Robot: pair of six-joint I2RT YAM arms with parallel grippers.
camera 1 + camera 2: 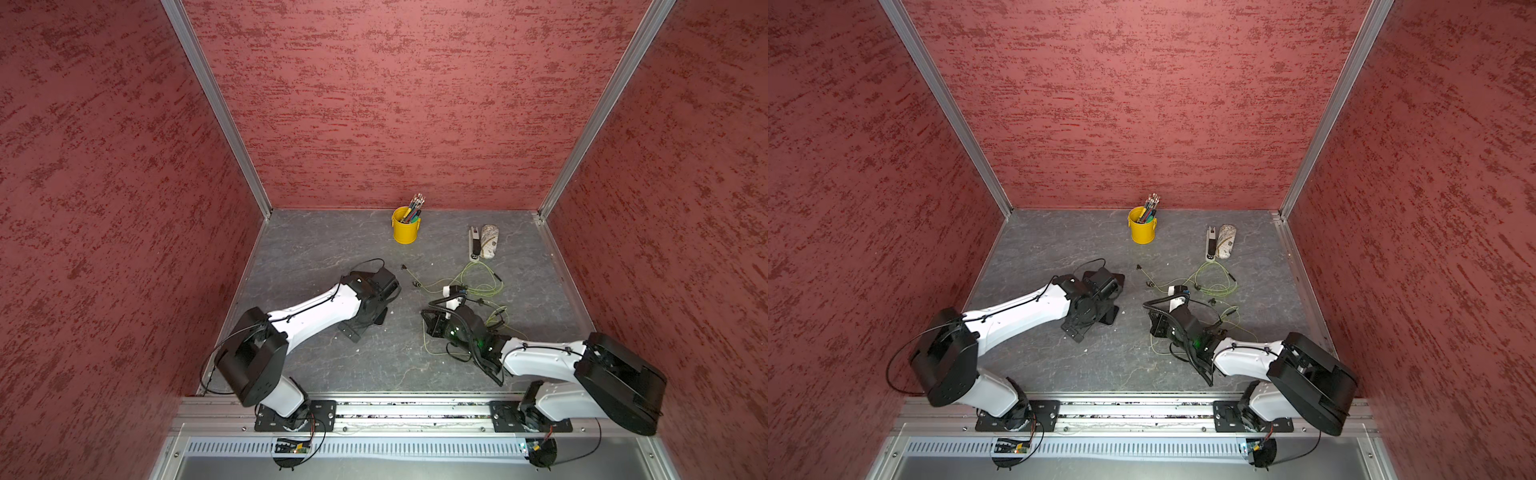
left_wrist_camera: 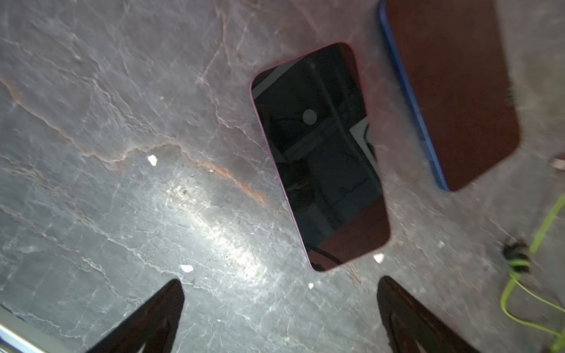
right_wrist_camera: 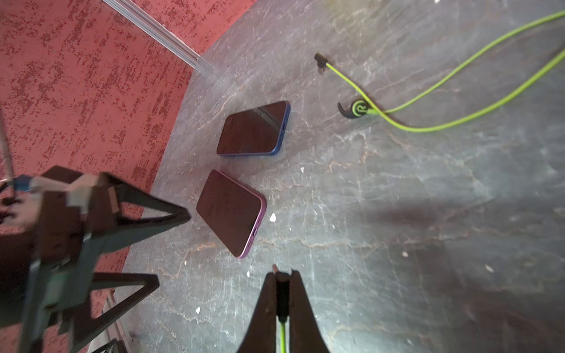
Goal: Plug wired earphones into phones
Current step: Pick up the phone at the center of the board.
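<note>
Here's the right gripper (image 3: 282, 275), jaws pressed together on a small black plug (image 3: 282, 287) of the wired earphones (image 3: 428, 129). The yellow-green cable (image 3: 282, 333) runs back between its 2 fingers and the plug tip pokes out in front.

Just ahead of those jaws, apart from the tip, the purple-edged phone (image 3: 230, 212) lies flat on the grey table (image 3: 397, 214), screen up, port edge facing the plug. Further out from the jaws sits the blue-edged phone (image 3: 253, 128), also flat. The 2 are near each other, not touching.

Over to the left gripper (image 2: 281, 293): jaws spread wide, nothing between the fingers (image 2: 171, 305), hanging over bare table. The purple-edged phone's short end lies just ahead of the gap, and the blue-edged phone is ahead and off to 1 side.

Well ahead of the right jaws, past the blue-edged phone's side, a loose plug (image 3: 319, 61) and an earbud (image 3: 356, 108) rest on the table.

In both top views the remaining cable lies in a loose tangle (image 1: 484, 286) (image 1: 1219, 286) beyond the right wrist (from above, the left arm hides most of the phones).
</note>
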